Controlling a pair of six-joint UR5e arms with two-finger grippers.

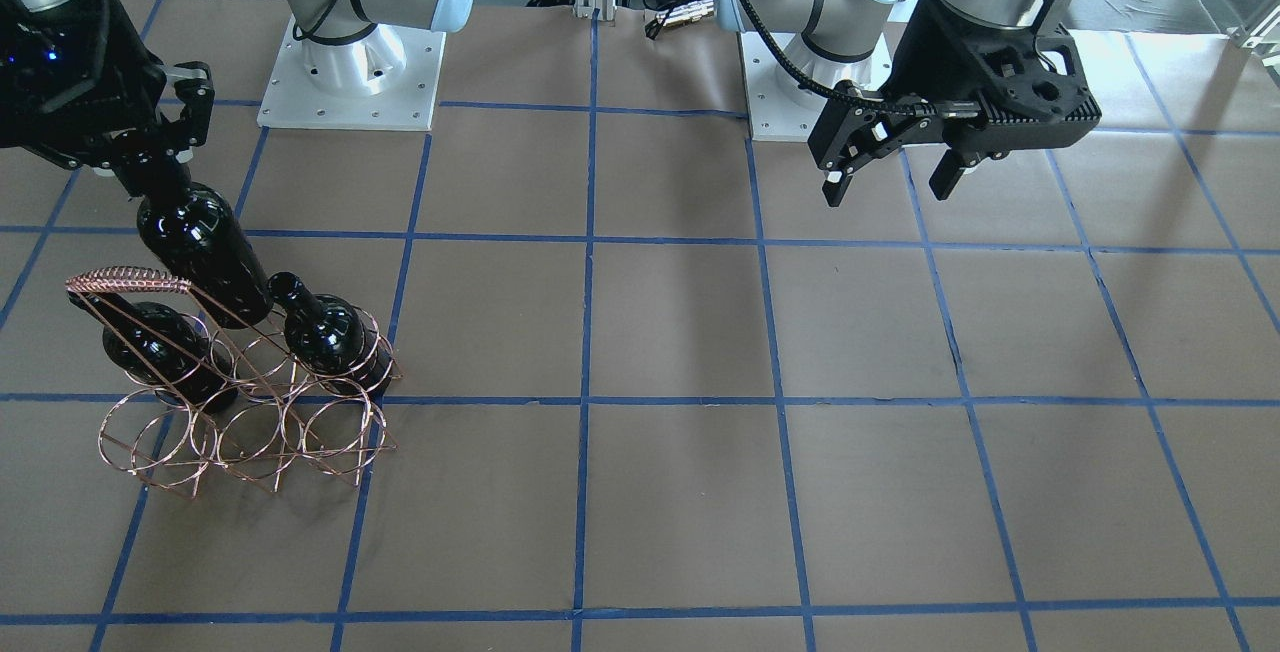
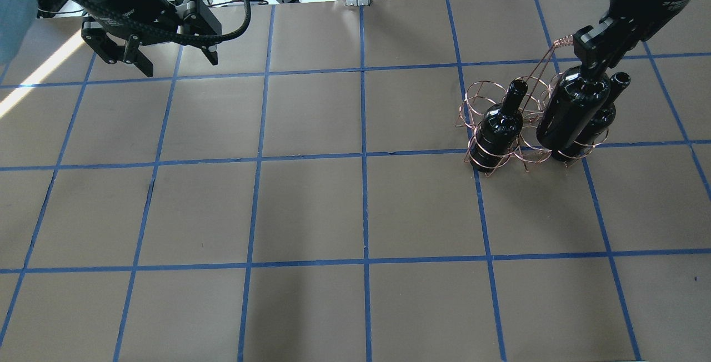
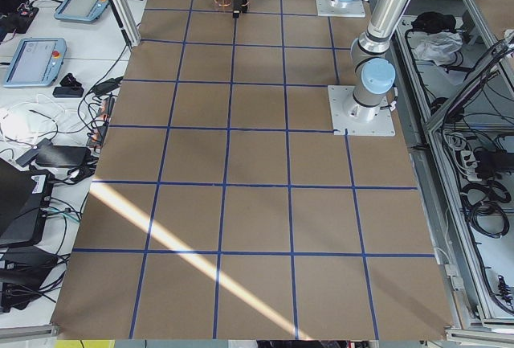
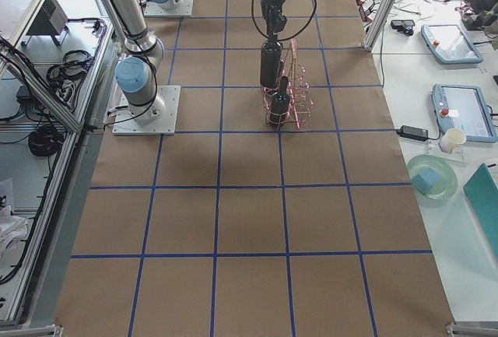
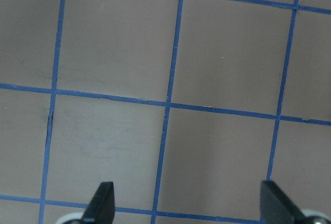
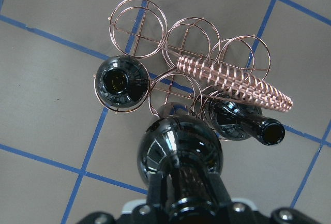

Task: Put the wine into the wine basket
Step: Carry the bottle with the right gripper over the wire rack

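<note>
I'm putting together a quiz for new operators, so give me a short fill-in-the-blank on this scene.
The right gripper holds the wine by its ___.
___ other bottles stand in the wine basket.
The left gripper is ___ and holds nothing.
Missing words: neck; two; open.

The wine looks black, wine basket copper.
</note>
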